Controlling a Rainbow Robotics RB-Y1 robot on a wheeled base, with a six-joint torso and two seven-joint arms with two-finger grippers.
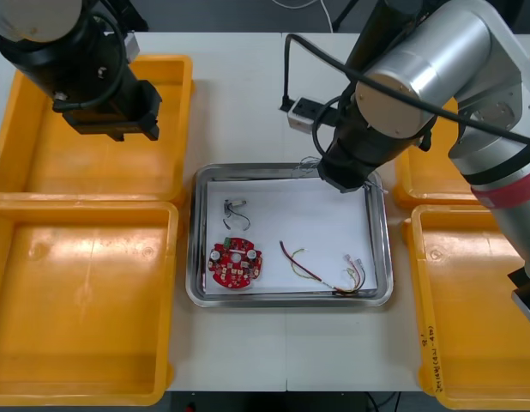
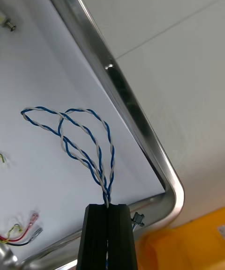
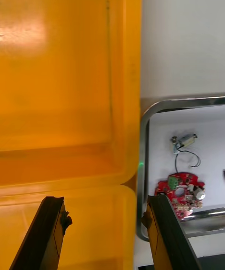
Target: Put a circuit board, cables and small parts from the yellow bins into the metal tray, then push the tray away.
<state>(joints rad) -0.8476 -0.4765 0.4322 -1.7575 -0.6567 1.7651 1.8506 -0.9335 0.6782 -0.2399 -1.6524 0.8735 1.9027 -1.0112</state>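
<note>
— Front view first: what lies in the tray?
— The tray [image 1: 196,257] sits between the yellow bins [image 1: 85,292]. It holds a circuit board [image 1: 236,264] near left, a small metal part [image 1: 235,211] just beyond it, and a red and yellow cable [image 1: 321,270] near right. The right arm [image 1: 419,86] reaches over the far right corner. The left arm [image 1: 85,69] hangs over the far left bin.
— And the right wrist view?
— The right gripper [image 2: 107,209] pinches a blue and white cable [image 2: 79,134]. Its loops spread over the tray's white floor, perhaps touching it.
— The left wrist view?
— The left gripper [image 3: 105,200] stands with fingers wide apart over a bin, holding nothing.
</note>
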